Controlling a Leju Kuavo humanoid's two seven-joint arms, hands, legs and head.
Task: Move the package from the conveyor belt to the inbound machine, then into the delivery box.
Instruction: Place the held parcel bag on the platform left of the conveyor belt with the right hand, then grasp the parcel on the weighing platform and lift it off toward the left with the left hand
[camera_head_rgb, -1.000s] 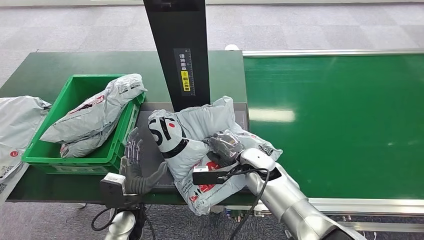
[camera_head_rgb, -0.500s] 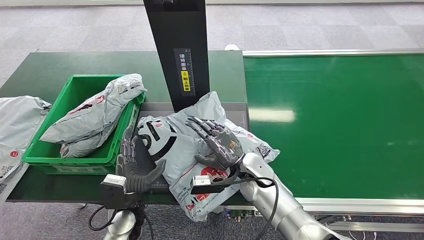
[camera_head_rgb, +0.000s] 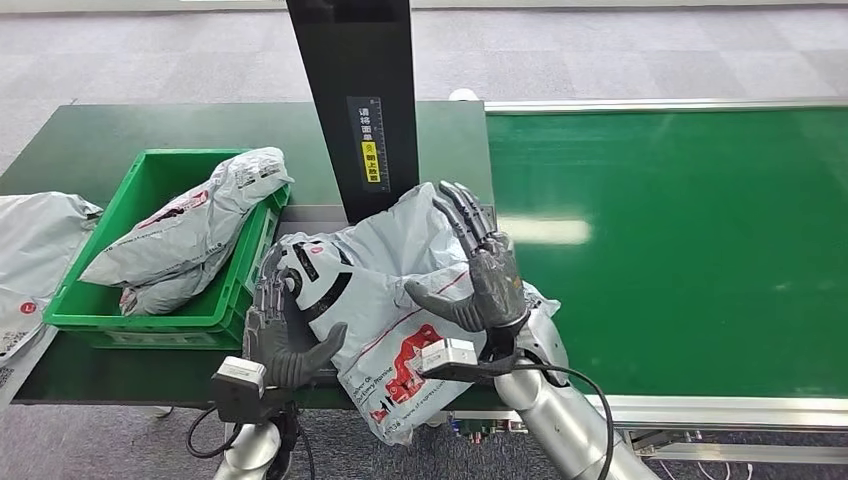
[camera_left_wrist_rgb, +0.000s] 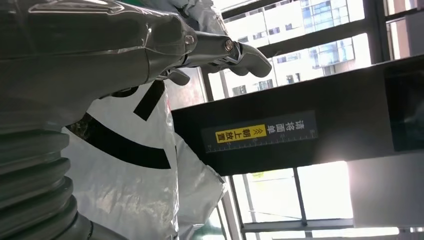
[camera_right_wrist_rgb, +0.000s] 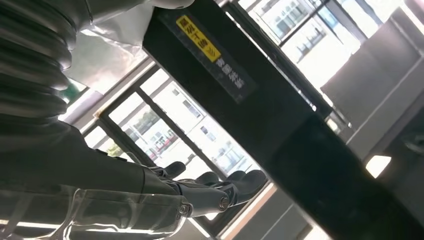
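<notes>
The grey package (camera_head_rgb: 390, 290) with black and red print lies crumpled on the inbound machine's dark platform (camera_head_rgb: 310, 215), at the foot of its black post (camera_head_rgb: 355, 90). My left hand (camera_head_rgb: 283, 325) stands at the package's left end, fingers upright against it and thumb spread under its edge, not closed on it. The left wrist view has that hand (camera_left_wrist_rgb: 100, 45) next to the package (camera_left_wrist_rgb: 125, 170). My right hand (camera_head_rgb: 480, 270) is raised over the package's right half, fingers apart, holding nothing. In the right wrist view the right hand (camera_right_wrist_rgb: 100, 200) points up past the post (camera_right_wrist_rgb: 280, 110).
A green delivery box (camera_head_rgb: 75, 300) at the left holds other grey packages (camera_head_rgb: 190, 230). Another package (camera_head_rgb: 35, 250) lies on the table's far left edge. The green conveyor belt (camera_head_rgb: 680, 240) runs along the right.
My right hand let go of the package, opened and rose above it. The package stayed crumpled on the platform. My left hand stayed at its left end.
</notes>
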